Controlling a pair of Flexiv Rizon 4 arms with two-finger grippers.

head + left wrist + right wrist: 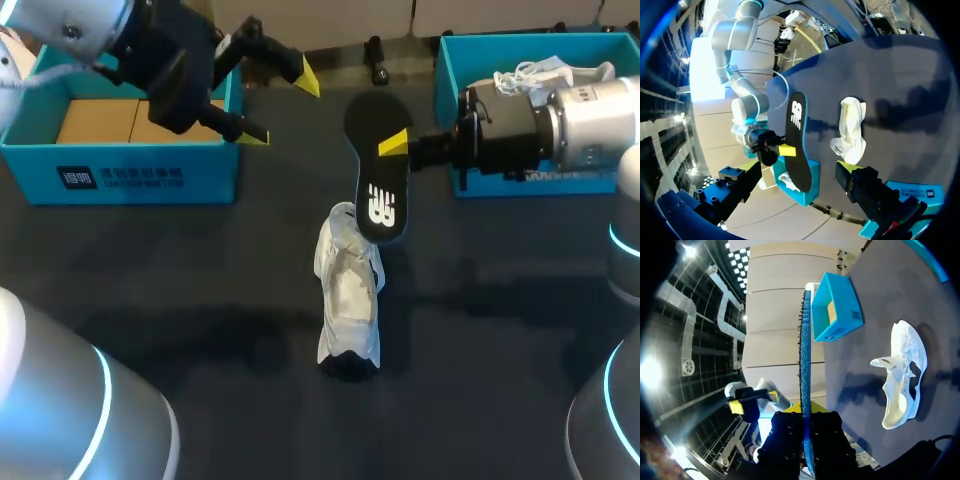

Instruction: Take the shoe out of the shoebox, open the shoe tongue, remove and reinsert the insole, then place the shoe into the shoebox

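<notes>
Jaws of the right gripper (400, 145) pinch the insole (378, 190), likely light and floppy, by its edge at upper centre, while the left gripper (282, 106) gapes wide, upper left.

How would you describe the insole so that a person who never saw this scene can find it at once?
The dark table has a white shoe at its middle. By the shoe's far end the right gripper holds the insole in the air: the only flat, black, foot-shaped piece, marked with a white logo.
</notes>
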